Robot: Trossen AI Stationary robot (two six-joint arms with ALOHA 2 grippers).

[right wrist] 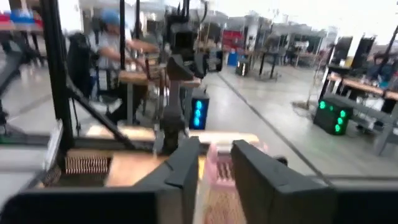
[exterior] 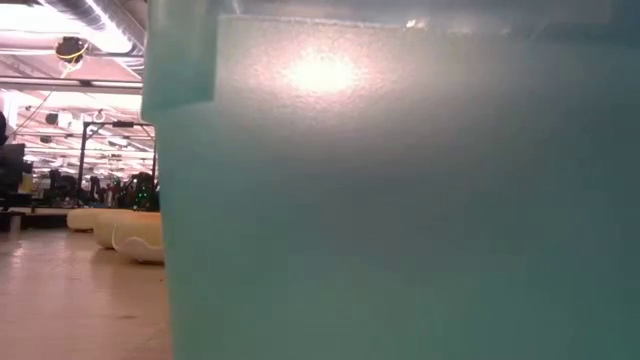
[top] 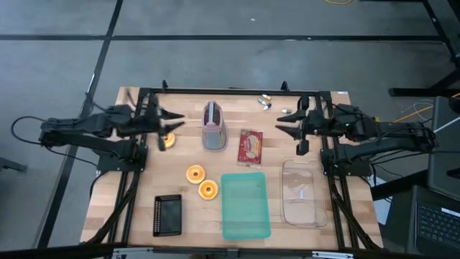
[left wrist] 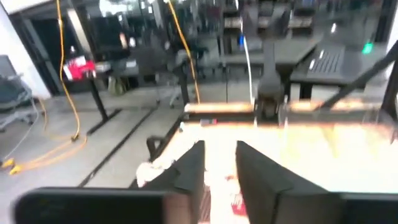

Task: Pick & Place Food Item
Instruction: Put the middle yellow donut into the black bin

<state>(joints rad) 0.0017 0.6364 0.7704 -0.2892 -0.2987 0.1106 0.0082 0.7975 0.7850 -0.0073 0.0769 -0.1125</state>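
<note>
Food items lie on the wooden table: a red packet [top: 250, 146] flat at the middle, two orange round pieces [top: 195, 173] [top: 208, 189] side by side near it, and another orange piece [top: 168, 139] below my left gripper. My left gripper [top: 172, 119] hovers open and empty at the far left, pointing toward the table's right; its fingers show in the left wrist view [left wrist: 221, 171]. My right gripper [top: 284, 125] hovers open and empty at the far right, pointing toward the table's left; it shows in its wrist view [right wrist: 214, 168]. A teal tray [top: 245, 205] and a clear container [top: 302, 192] sit at the near side.
A pink-and-grey upright object [top: 214, 126] stands between the two grippers. A black ridged item [top: 167, 214] lies at the near left. Small bits [top: 266, 102] lie at the far edge. The teal tray's wall [exterior: 400, 200] fills most of the low view.
</note>
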